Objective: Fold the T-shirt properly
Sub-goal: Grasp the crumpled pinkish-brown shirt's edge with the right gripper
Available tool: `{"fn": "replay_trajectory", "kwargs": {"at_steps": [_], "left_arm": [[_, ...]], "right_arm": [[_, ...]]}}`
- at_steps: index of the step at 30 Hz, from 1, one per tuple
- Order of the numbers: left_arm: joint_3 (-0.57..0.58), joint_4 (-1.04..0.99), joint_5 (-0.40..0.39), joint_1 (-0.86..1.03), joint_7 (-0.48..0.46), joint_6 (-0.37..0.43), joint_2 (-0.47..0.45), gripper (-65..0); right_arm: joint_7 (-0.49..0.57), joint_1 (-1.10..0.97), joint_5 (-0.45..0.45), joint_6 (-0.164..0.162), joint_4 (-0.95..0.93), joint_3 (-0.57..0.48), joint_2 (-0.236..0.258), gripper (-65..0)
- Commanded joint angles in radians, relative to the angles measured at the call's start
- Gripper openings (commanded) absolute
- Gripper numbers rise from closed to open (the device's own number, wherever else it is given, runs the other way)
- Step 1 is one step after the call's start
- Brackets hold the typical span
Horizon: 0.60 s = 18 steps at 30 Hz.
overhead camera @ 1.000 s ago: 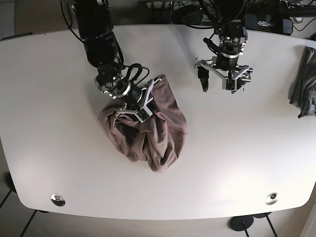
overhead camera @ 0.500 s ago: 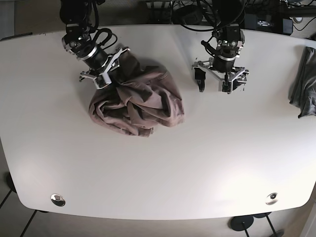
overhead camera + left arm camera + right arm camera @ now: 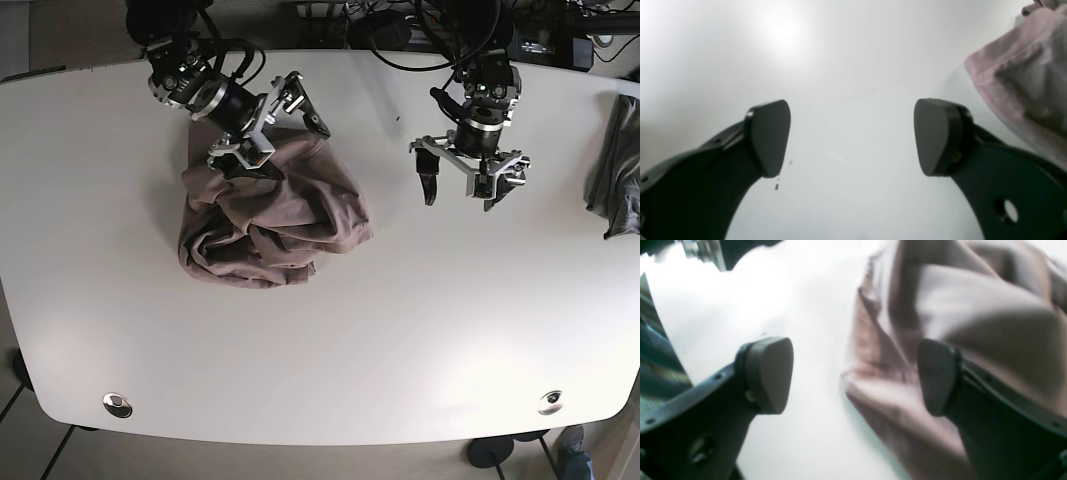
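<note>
Base view shows the mauve T-shirt [image 3: 270, 215] lying crumpled in a heap on the white counter [image 3: 420, 330], toward the left half and nearer the far edge. The right gripper [image 3: 268, 125] sits at the heap's upper edge, jaws spread wide, with cloth just below them. Its wrist camera shows the same: two dark fingers [image 3: 768, 373] held well apart, one over bare counter, the other in front of the bunched fabric [image 3: 940, 326], nothing pinched between them; whether that finger touches the cloth cannot be told through the blur. The left gripper [image 3: 470, 180] hangs over bare counter, well apart from the heap, jaws likewise apart. From its wrist camera, a hemmed edge of the shirt [image 3: 1023, 83] shows at the upper right corner, beside one finger [image 3: 937, 136]. A dark grey garment [image 3: 617, 170] lies at the counter's right edge.
</note>
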Motion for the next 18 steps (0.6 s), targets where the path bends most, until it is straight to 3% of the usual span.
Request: {"fn": "replay_trajectory", "kwargs": {"at_steps": [1,8,11,18], "left_arm": [[-0.012,0.039,-0.007,-0.002,-0.024,-0.004,-0.001,-10.8],[-0.048,0.039,-0.007,0.021,-0.024,-0.006,-0.003,-10.8],[-0.049,0.038,-0.007,0.027,-0.024,-0.006,-0.004,-10.8],[-0.138,0.038,-0.007,0.035,-0.024,-0.007,-0.004,-10.8]], "right_arm": [[0.023,0.053,-0.034,0.006,-0.01,-0.054,-0.003,-13.8],[-0.022,0.26,-0.226,0.013,-0.187,-0.183,-0.123,-14.7],[-0.022,0.358,-0.241,0.013,-0.276,-0.185,-0.17,-14.7],[-0.028,0.508,-0.241,0.01,-0.363,-0.186,-0.215,-14.4]]}}
